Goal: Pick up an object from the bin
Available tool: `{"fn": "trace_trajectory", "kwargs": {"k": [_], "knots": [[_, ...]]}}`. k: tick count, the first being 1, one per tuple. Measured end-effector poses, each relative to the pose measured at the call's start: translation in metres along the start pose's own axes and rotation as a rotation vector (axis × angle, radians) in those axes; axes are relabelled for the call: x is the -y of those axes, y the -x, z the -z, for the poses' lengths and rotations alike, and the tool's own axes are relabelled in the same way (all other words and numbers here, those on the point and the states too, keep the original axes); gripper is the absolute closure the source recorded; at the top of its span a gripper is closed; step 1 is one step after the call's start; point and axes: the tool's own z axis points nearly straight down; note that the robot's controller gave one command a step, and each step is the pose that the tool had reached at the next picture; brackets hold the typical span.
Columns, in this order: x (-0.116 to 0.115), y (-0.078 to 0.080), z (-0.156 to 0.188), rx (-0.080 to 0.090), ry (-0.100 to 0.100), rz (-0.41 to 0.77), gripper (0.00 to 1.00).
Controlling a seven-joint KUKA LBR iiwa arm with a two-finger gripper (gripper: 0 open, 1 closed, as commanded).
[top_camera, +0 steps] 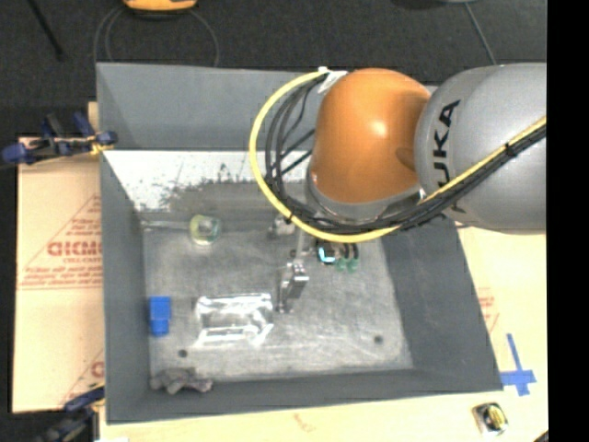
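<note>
Orange-capped arm [368, 136] hangs its gripper [293, 288] just beside a clear crinkled plastic packet [232, 320]; how wide the claw gapes, I cannot tell.

The bin [121, 274] holds five loose things, one of each kind, and no two of them are alike in colour or shape. There is one blue block [159, 316] by the left wall, one clear plastic pack [235, 319] on the middle of the floor, one small pale-green round thing [203, 228] toward the back, and one grey rag [181, 383] crumpled in the front left corner. The fifth is one small teal thing [339, 258] at the arm's edge, partly hidden, so its kind cannot be told.
</note>
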Motion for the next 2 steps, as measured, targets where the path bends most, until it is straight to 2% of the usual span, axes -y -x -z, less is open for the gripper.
{"fn": "trace_trajectory", "kwargs": {"k": [1,2], "knots": [[-0.0433,-0.0272,-0.1230,-0.002,0.000,0.079,0.00],[-0.0421,-0.0244,-0.1189,0.007,0.001,0.070,1.00]]}}
